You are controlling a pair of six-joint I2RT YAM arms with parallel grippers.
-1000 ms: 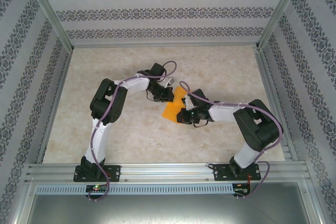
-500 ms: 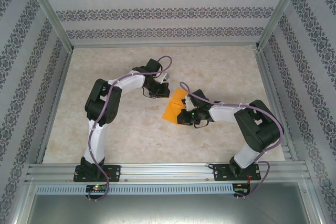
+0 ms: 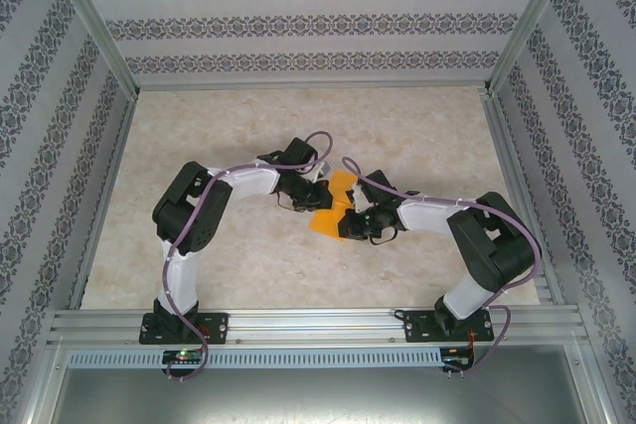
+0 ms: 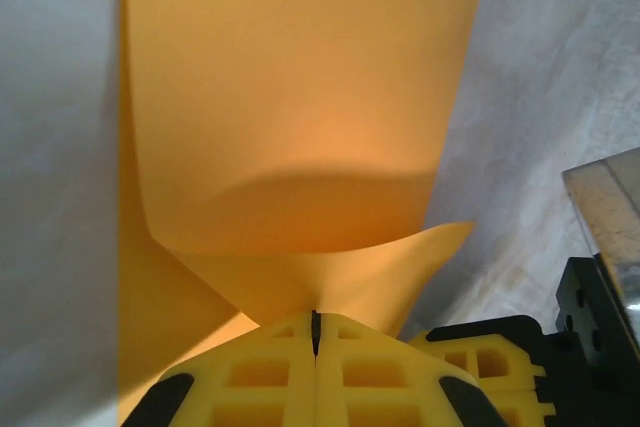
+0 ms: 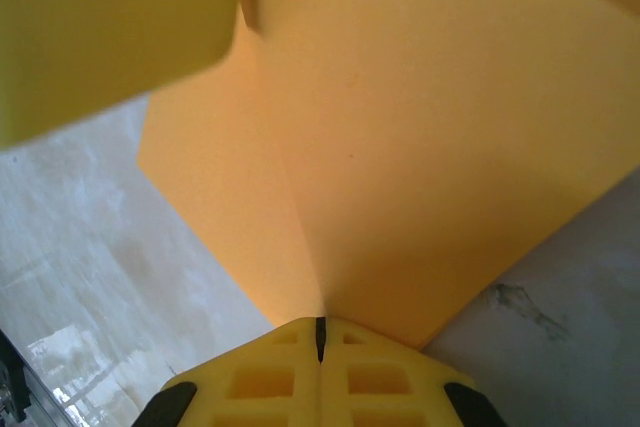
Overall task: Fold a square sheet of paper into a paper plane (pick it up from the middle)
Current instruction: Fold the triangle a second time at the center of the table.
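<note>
Both left fingers [image 4: 270, 357] and right fingers [image 5: 280, 357] pinch the square sheet of paper [image 3: 328, 219]; you seem mid-fold, so align edges next.

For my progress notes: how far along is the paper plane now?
Done: the orange sheet is picked up. In hand: the left jaws and the right jaws are shut on it, curling it over toward a fold. Left: no pointed nose or wings yet.
</note>
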